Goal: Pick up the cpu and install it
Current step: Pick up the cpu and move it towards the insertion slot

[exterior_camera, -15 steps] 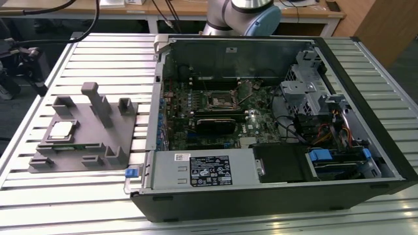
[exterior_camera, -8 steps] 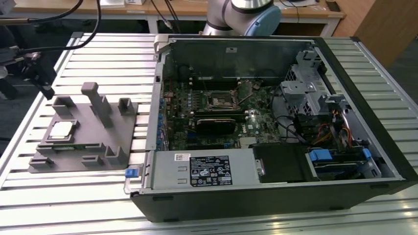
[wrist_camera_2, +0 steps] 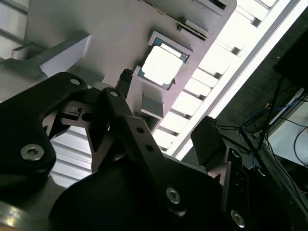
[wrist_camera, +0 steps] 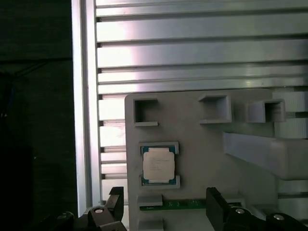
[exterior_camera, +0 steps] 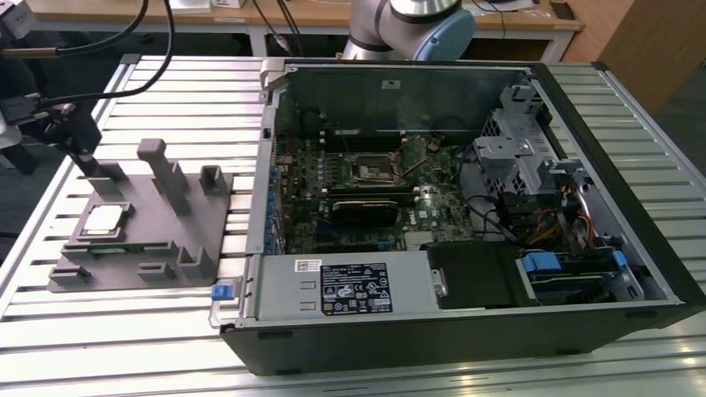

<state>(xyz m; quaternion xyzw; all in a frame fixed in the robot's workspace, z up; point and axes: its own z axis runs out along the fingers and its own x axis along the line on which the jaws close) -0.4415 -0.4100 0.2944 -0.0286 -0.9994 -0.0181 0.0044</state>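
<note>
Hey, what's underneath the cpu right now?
The cpu lies in a raised square cradle on the grey fixture plate, which rests on the slatted metal table. The cradle's floor beneath the chip is covered, so unseen.

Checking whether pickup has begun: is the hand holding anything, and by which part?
Nothing is held. The hand is open above the grey holder, where the cpu lies untouched.

From my console I count one cpu (wrist_camera: pixel 158 164), one grey fixture tray (exterior_camera: pixel 198 223), one computer case (exterior_camera: pixel 653 236), one labelled grey metal box (exterior_camera: pixel 342 285), one dark socket frame (exterior_camera: pixel 373 168) (a single hollow square), one claw (wrist_camera: pixel 163 192) and one slatted bench (exterior_camera: pixel 111 331).
</note>
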